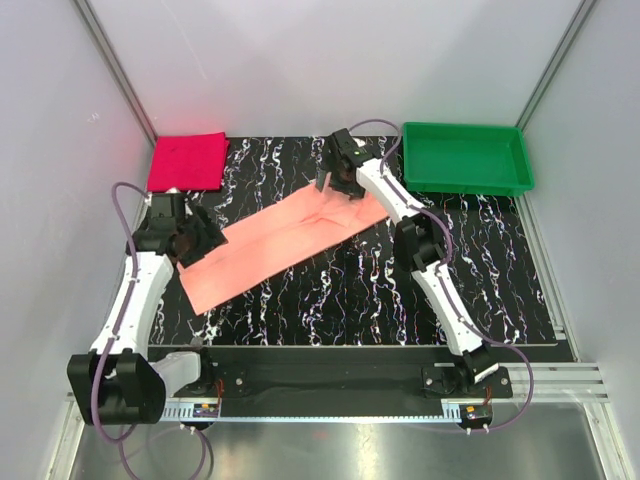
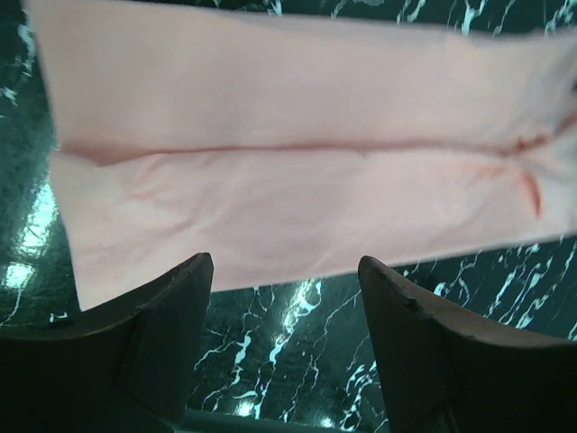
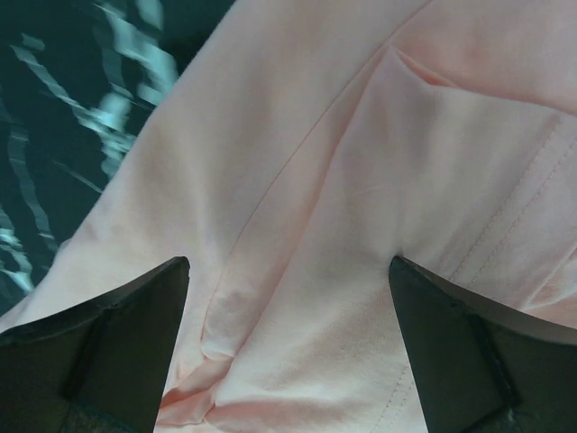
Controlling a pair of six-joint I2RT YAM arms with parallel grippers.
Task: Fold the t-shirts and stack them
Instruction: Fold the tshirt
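Observation:
The salmon-pink t-shirt (image 1: 285,245) lies on the table as a long narrow strip, folded lengthwise and running diagonally from near left to far right. The magenta t-shirt (image 1: 187,160) lies folded in a flat rectangle at the back left corner. My left gripper (image 1: 192,243) is at the strip's left end. In the left wrist view the left gripper (image 2: 284,271) stands open over bare table, the pink t-shirt (image 2: 288,198) edge just ahead of its tips. My right gripper (image 1: 336,180) hovers at the strip's far right end. The right gripper (image 3: 288,266) is open above the pink t-shirt (image 3: 343,180), holding nothing.
A green plastic tray (image 1: 465,180) stands at the back right. The black marbled table top (image 1: 400,290) ends at white walls on the left, back and right. Purple cables loop from both arms.

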